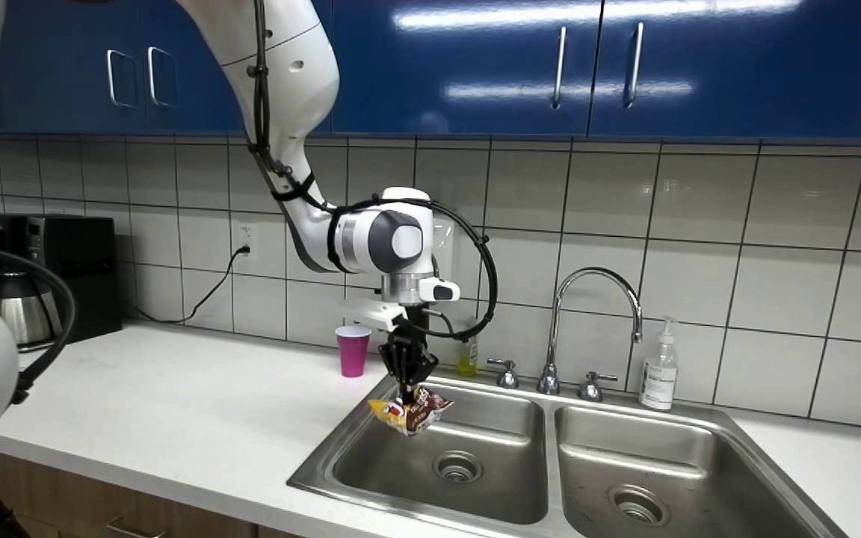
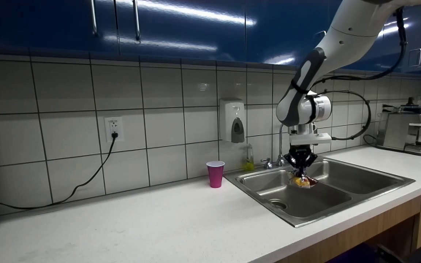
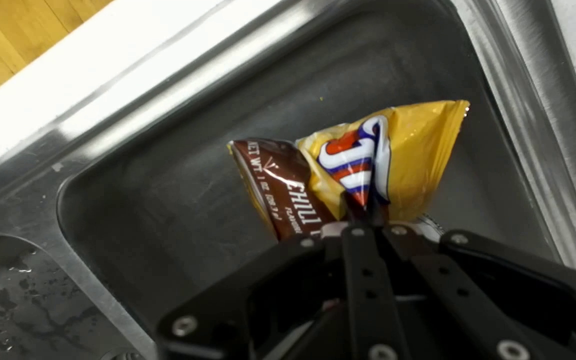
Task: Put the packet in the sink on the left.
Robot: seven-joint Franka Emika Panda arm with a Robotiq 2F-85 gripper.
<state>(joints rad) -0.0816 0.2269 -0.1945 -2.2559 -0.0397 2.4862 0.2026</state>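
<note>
The packet is a small yellow and brown chip bag with "CHILI" printed on it. It shows in both exterior views (image 1: 427, 413) (image 2: 303, 182) and in the wrist view (image 3: 413, 150). My gripper (image 1: 406, 393) is shut on the packet and pinches its middle, which is creased between the fingertips (image 3: 365, 205). The packet hangs in the air above the left basin of the steel sink (image 1: 393, 474), toward that basin's back left part in an exterior view. The left basin also fills most of the wrist view (image 3: 168, 215). The fingertips are partly hidden by the packet.
The right basin (image 1: 699, 456) lies beyond a steel divider. A pink cup (image 1: 353, 351) stands on the counter left of the sink. The faucet (image 1: 556, 329), its handles, a yellow-green soap bottle (image 1: 468, 359) and a clear pump bottle (image 1: 659, 373) stand behind the sink.
</note>
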